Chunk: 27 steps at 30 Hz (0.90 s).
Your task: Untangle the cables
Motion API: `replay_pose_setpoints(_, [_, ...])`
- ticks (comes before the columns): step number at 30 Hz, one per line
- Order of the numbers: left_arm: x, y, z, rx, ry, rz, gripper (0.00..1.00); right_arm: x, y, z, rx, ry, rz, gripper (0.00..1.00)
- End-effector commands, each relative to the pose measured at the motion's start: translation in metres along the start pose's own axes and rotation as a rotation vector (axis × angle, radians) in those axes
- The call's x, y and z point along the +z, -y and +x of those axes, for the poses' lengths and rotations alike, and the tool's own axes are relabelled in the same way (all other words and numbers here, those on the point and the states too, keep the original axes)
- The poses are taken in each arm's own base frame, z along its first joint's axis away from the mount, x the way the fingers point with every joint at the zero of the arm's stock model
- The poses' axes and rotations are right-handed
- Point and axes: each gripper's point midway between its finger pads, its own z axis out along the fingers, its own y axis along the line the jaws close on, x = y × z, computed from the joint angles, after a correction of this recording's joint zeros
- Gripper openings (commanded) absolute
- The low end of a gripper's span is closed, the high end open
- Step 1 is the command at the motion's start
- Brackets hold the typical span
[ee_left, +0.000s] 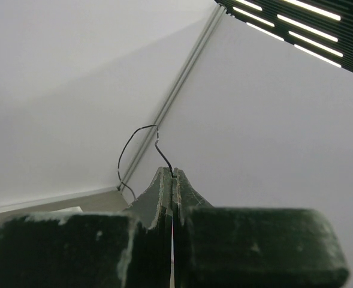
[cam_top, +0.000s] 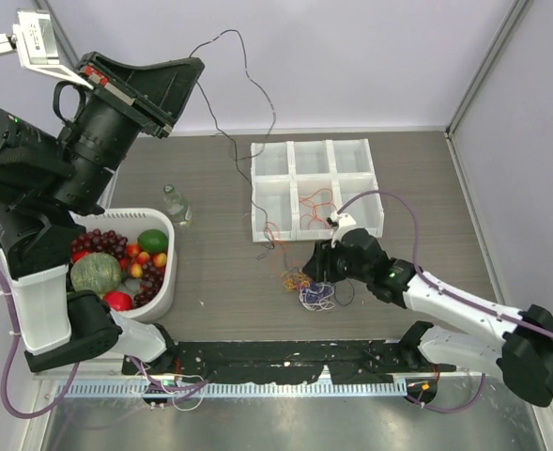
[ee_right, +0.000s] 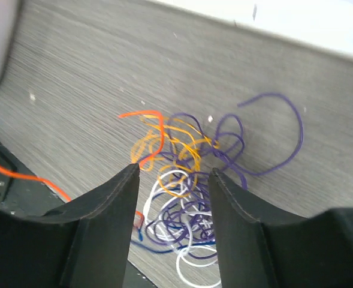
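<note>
Left wrist view has the left gripper (ee_left: 172,174) raised against the pale walls, its dark fingers pressed together on a thin black wire (ee_left: 138,128) that loops upward and then drops out of sight. Top external view shows that same wire trailing from the lifted gripper down toward the left edge of a white plastic six-compartment tray (cam_top: 257,193) at the middle of the grey wood-grain table (cam_top: 426,178). On the table's left stands a white basket (cam_top: 168,274) filled with grapes and other fruit, with a small clear bottle (cam_top: 175,205) just beside it. A red-orange wire (cam_top: 315,201) lies looped in the tray's near middle compartment. Near the tray's front edge rests a small tangle of yellow, white, purple, blue and red-orange cables (cam_top: 312,289). The right gripper (ee_right: 173,171) is low over this tangle, its two fingers spread apart on either side of the strands and clamping none.
</note>
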Motion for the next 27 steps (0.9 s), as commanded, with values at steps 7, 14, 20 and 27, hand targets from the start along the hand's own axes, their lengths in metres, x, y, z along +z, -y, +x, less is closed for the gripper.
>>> replay_pose_setpoints(7, [0.007,-0.002,-0.001,0.024,0.019,-0.007,0.00,-0.078,-0.088,-0.116,-0.190,0.195,-0.223,0.69])
replay_pose_setpoints(14, [0.005,-0.001,-0.002,0.018,0.022,-0.004,0.00,-0.086,-0.120,-0.127,-0.268,0.202,-0.371,0.68])
replay_pose_setpoints(20, [0.005,-0.001,-0.002,0.015,0.023,-0.002,0.00,-0.083,-0.140,-0.131,-0.281,0.194,-0.440,0.63])
replay_pose_setpoints(27, [0.006,0.001,-0.001,0.005,0.016,0.007,0.00,-0.064,-0.130,-0.144,-0.270,0.276,-0.359,0.63])
